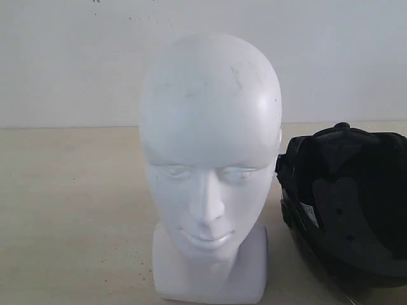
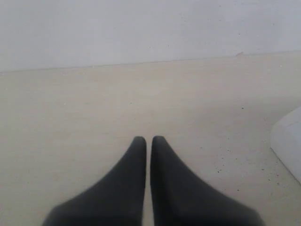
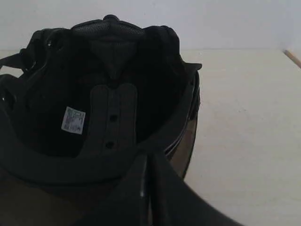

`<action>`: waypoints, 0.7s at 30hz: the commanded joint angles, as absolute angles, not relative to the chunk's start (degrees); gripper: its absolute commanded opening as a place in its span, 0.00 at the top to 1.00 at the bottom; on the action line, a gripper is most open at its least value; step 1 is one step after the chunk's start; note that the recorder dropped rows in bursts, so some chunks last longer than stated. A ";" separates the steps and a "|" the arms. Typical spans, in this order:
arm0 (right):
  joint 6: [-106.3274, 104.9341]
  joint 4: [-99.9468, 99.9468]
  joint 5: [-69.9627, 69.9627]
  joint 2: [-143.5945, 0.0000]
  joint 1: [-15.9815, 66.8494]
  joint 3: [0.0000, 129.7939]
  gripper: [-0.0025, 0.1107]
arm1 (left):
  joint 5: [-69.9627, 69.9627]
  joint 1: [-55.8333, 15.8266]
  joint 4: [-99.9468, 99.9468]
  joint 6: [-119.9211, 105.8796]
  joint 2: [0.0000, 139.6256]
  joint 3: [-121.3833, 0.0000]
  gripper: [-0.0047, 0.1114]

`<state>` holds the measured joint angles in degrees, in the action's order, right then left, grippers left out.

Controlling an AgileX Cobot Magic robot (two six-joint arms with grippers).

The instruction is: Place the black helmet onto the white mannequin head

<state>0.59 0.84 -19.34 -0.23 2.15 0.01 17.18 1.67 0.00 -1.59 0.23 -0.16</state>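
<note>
Nearest in the exterior view, one head (image 1: 210, 159) is seen upright on the worktop (image 1: 70, 210), face to the camera, crown uncovered. Just beside it, on the right, one helmet (image 1: 346, 197) is found lying on the worktop, its padded inside turned to the camera. Two hands are counted, in the wrist views only. The left hand (image 2: 148, 140) is pressed together over bare worktop, nothing held. The right hand (image 3: 149, 157) is closed too, empty, its tips before the helmet's edge. Behind, one pale wall (image 1: 63, 57) is seen.
</note>
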 commanded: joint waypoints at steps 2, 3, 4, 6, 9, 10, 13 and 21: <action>0.40 0.74 -17.98 0.00 1.79 0.00 0.98 | 17.16 1.47 0.00 -1.54 0.00 0.00 0.92; 0.40 0.74 -17.98 0.00 1.79 0.00 0.98 | 17.16 1.47 0.00 -1.54 0.00 0.00 0.92; 0.40 0.73 -17.70 0.00 1.79 0.00 0.98 | 17.16 1.47 0.00 -1.54 0.00 0.00 0.92; 1.24 0.00 -16.22 0.00 1.79 0.00 0.98 | 17.16 1.47 0.00 -1.54 0.00 0.00 0.92; 1.94 0.37 -11.70 0.00 1.79 0.00 0.98 | 17.16 1.47 0.00 -1.54 0.00 0.00 0.92; 1.94 0.78 -8.59 0.00 1.79 0.00 0.98 | 17.16 1.47 0.00 -1.54 0.00 0.00 0.92; 1.94 0.67 1.24 0.00 1.79 0.00 0.98 | 17.16 1.47 0.00 -1.54 0.00 0.00 0.92; 2.06 0.36 -1.49 -3.53 1.79 12.29 0.98 | 17.16 1.47 0.00 -1.54 0.00 0.00 0.92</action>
<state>2.09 0.00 1.37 -0.83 2.15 6.57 17.18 1.67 0.00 -1.59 0.23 -0.16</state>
